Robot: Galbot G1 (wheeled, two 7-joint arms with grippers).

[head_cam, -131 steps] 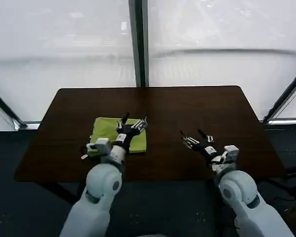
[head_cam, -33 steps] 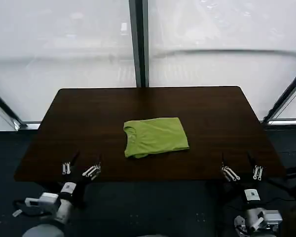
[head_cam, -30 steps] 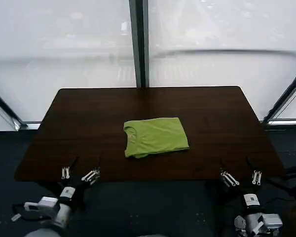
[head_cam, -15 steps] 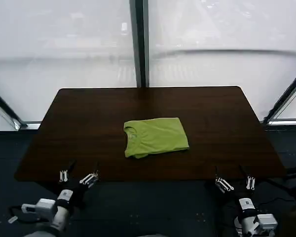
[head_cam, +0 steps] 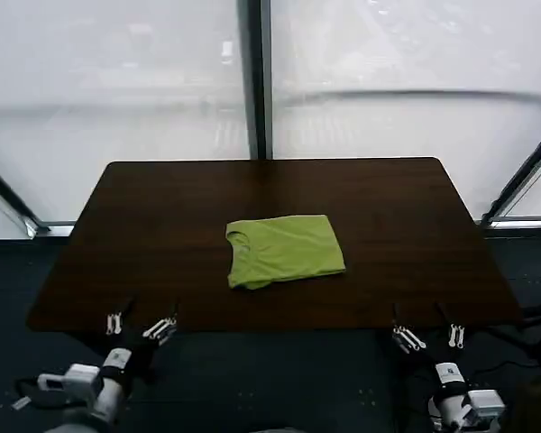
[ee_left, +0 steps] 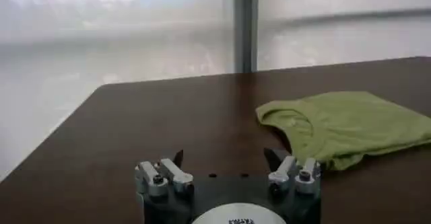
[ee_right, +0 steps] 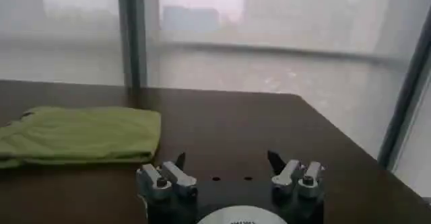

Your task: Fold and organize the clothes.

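T-shirt [head_cam: 284, 250] lies folded mid-table [head_cam: 144, 207], well ahead of both grippers. Left gripper [head_cam: 141, 325] and right gripper [head_cam: 426, 336] hang at the near edge, fingers spread, holding nothing. Folding appears complete; no further grasp seems needed.

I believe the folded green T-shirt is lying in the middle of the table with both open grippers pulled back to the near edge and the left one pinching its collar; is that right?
Not quite. The left gripper is not pinching anything: in the head view it is open at the table's near edge, well apart from the T-shirt. The rest holds: the folded shirt lies mid-table, and the right gripper is also open at the near edge.
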